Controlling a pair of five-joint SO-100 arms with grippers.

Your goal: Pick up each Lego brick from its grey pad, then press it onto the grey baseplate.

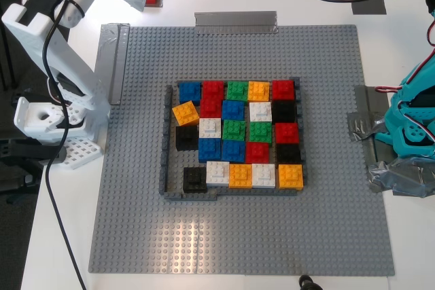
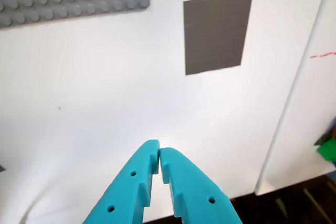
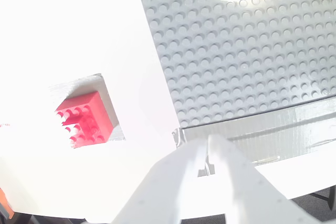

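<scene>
My first gripper (image 2: 158, 153), its tips pressed together and empty, hangs over bare white table just short of an empty grey pad (image 2: 216, 33). My second gripper (image 3: 207, 148), also closed and empty, hovers near a red brick (image 3: 85, 119) lying on its pad, beside the baseplate (image 3: 236, 40).

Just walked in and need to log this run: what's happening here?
Neither arm holds anything. My first gripper hangs shut above the bare grey pad; my second gripper is shut near a red brick waiting on its pad. On the grey baseplate, many bricks already fill a walled square.
</scene>
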